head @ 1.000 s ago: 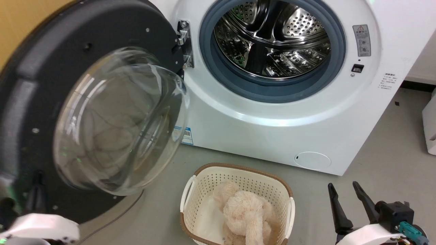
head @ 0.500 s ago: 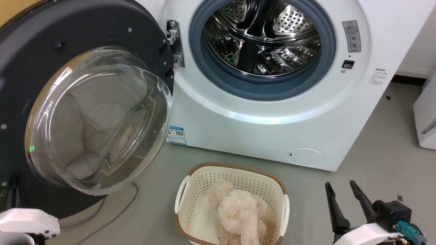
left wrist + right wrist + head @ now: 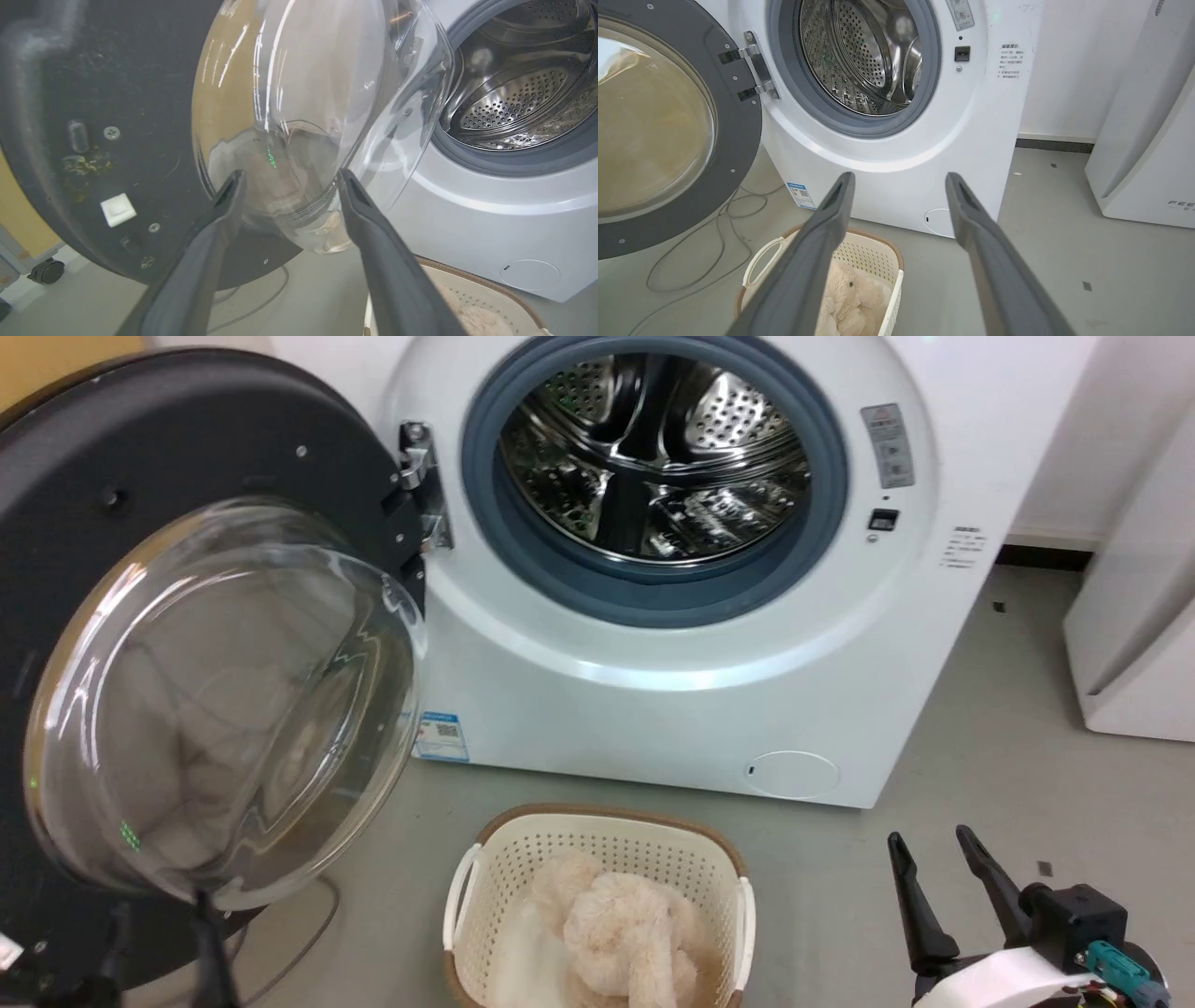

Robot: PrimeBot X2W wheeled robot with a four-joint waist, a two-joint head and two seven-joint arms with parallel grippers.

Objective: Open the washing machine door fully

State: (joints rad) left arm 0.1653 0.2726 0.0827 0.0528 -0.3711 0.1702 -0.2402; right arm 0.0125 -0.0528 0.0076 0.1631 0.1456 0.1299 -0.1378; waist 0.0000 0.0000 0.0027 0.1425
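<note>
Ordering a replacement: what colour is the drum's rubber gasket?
The gasket is blue-grey, clearest in head view.

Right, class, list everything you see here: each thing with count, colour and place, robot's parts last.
washing machine: one, white, centre back, drum mouth uncovered
washing machine door: one, black with clear glass bowl, swung out left
basket: one, cream with brown rim, floor before the machine
plush toy: one, beige, inside the basket
cable: one, grey, floor under the door
second appliance: one, white, far right
left gripper: one, dark fingers, open, close by the door's glass bowl
right gripper: one, dark fingers, open, lower right, empty
</note>
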